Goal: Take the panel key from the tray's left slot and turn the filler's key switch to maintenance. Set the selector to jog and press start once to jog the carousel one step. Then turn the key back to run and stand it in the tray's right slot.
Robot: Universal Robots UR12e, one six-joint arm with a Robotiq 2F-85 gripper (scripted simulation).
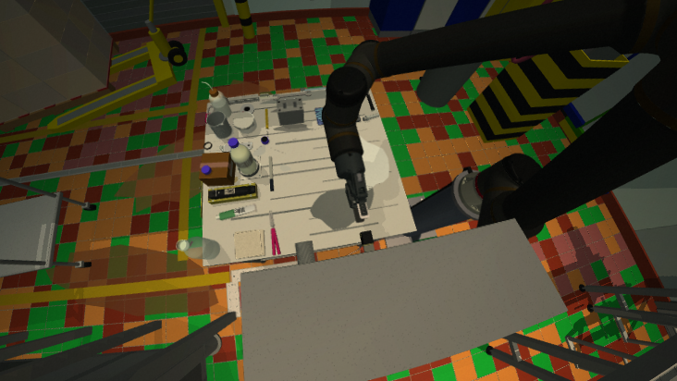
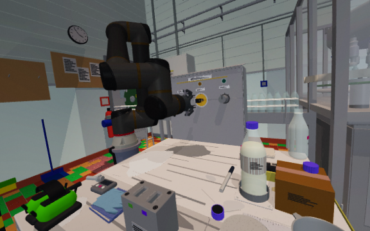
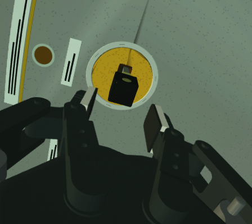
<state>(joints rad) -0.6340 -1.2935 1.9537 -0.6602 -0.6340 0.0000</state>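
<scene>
The panel key (image 3: 123,88) sticks out of the yellow key switch (image 3: 121,75) on the filler's grey panel, its black head (image 2: 198,100) apart from my fingers. My gripper (image 3: 121,114) is open and empty, drawn back a little from the key with a finger on either side below it. In the second side camera the gripper (image 2: 188,102) sits just left of the yellow switch (image 2: 201,100). The selector knob (image 2: 224,98) is to the right of the switch on the same panel. The grey tray (image 2: 148,201) with two slots stands at the near end of the table, both slots empty.
The panel face (image 2: 209,106) stands right ahead of the fingers at the table's far end. A milk bottle (image 2: 253,163), brown box (image 2: 303,189), marker (image 2: 227,178) and purple cap (image 2: 217,211) sit on the table's right side; a blue cloth (image 2: 108,203) lies beside the tray.
</scene>
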